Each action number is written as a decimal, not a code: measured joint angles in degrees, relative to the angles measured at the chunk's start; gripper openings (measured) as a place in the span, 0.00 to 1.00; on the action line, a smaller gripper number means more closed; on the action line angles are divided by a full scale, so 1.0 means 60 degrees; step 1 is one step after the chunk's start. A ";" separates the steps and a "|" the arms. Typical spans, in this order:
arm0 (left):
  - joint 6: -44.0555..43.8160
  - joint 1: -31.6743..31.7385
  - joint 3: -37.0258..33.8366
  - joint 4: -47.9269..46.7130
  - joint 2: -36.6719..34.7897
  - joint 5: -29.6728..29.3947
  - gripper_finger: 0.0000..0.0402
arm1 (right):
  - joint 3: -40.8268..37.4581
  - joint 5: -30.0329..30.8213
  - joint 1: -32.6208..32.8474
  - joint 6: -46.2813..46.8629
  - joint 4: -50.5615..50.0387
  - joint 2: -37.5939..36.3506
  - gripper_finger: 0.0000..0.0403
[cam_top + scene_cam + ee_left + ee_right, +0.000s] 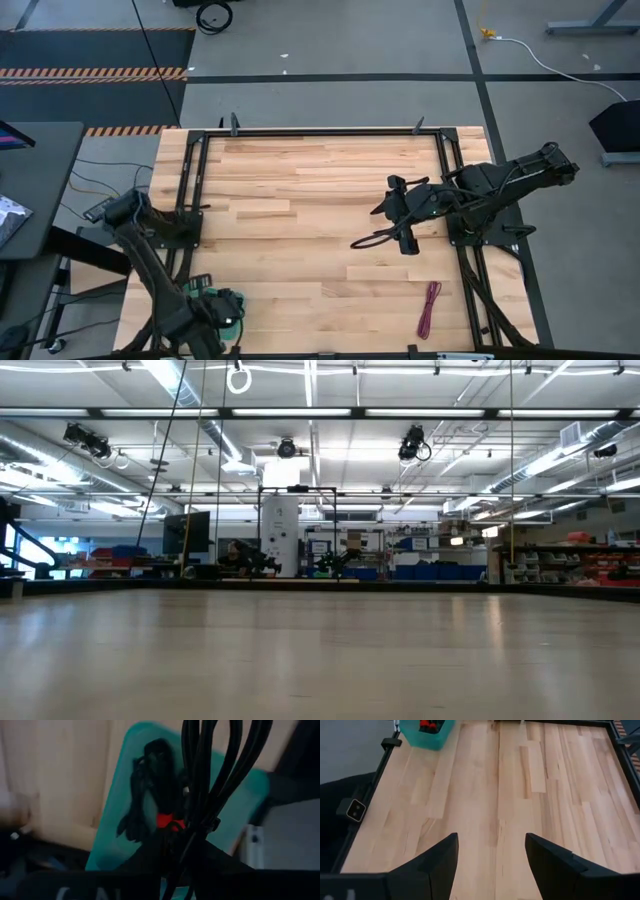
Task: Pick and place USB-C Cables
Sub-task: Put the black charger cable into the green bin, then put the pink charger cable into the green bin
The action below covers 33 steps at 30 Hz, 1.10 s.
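Left gripper (222,318) is hanging over the teal tray (125,795) at the table's (300,190) near-left corner, gripping a black cable bundle (210,775). Right gripper (490,865) is hovering partly open, empty; magenta-red cable (429,308) is lying near-right.

Ahead of the right gripper's (491,865) spread dark fingers (437,857), bare light wooden tabletop (520,795) runs clear to the teal plastic tray (427,735) at the far corner. Black coiled cables (210,780) hang directly before the left gripper, crowding that tray.
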 joint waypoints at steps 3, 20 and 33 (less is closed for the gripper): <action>-0.0097 -0.0196 -0.0002 0.0001 0.0258 0.0031 0.18 | 0.0000 0.0000 0.0000 0.0220 0.0011 0.0000 0.59; -0.0415 -0.0416 0.0000 -0.2019 0.0405 0.0905 0.27 | 0.0000 -0.0070 0.0027 0.0673 -0.0149 0.0000 0.59; -0.0898 -0.0382 0.0000 -0.1841 0.0405 0.0731 0.55 | 0.0000 -0.0108 0.0215 0.0911 -0.0167 -0.0004 0.59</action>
